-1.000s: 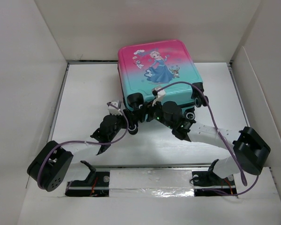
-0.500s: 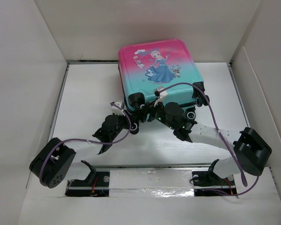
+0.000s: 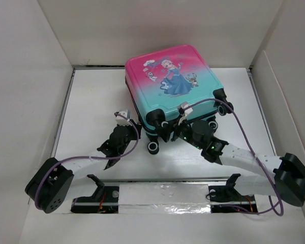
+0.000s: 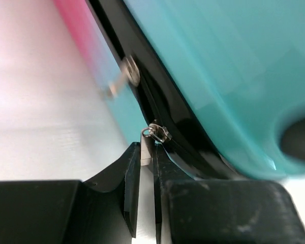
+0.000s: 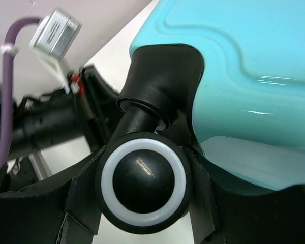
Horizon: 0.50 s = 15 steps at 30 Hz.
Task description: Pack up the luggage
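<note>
**Shut case held at zip and wheel**

The case (image 3: pixel 173 86) lies flat and shut on the far half of the table (image 3: pixel 91 101), print side up, so nothing of its inside shows. Its teal, wheeled end faces the near edge and its pink end reaches the far edge. It sits skewed, with the wheeled end swung towards the right edge.

The left arm runs low from the near-left corner to the case's near-left corner. The fingers of the left gripper (image 4: pixel 146 152) are pressed almost together, pinching the metal zip pull (image 4: pixel 147 144) that hangs from the slider on the black zip band. A second pull (image 4: pixel 123 80), blurred, hangs farther along the same seam.

The right arm has its elbow out by the near-right corner, and its forearm comes back leftward to the middle of the case's near end. The right gripper (image 5: pixel 142 188) straddles a black wheel (image 5: pixel 142 175) with a white ring. Its fingers (image 5: pixel 84 195) are closed against the wheel's two sides, just under the wheel's black housing.

A bare strip of table lies between the case and the near edge, crossed by both forearms. A wide bare stretch lies left of the case and only a narrow one to its right. White walls (image 3: pixel 40 76) stand along the left, right and far edges.
</note>
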Available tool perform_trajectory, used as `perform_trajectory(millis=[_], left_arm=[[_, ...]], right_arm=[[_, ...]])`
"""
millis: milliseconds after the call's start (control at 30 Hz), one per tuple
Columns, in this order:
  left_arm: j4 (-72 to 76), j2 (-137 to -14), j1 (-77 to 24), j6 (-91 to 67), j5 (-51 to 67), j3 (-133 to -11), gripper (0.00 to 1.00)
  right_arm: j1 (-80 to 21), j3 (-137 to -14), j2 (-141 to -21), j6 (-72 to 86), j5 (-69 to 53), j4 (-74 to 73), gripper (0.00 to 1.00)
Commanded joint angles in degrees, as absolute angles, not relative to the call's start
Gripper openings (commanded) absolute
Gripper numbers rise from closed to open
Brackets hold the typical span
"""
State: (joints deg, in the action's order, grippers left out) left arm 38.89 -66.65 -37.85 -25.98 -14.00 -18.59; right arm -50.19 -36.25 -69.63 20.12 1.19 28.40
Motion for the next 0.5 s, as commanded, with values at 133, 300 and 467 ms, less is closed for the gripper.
perform_trajectory(millis=[133, 300, 467], left_arm=[[41.82, -70.65, -31.56, -23.56, -29.98, -23.81, 0.00], [43.16, -74.26, -31.55, -24.50, -31.46, -27.77, 0.00], [37.63, -67.08, -30.50, -31.71, -33.22, -26.73, 0.52]], right_arm=[[-50.88, -32.78, -58.89, 18.20, 1.32, 23.47, 0.00], [-52.29, -33.83, -58.97, 16.70, 0.44, 20.83, 0.00], [-54.49, -34.72, -60.82, 16.96, -1.39, 22.67, 0.00]])
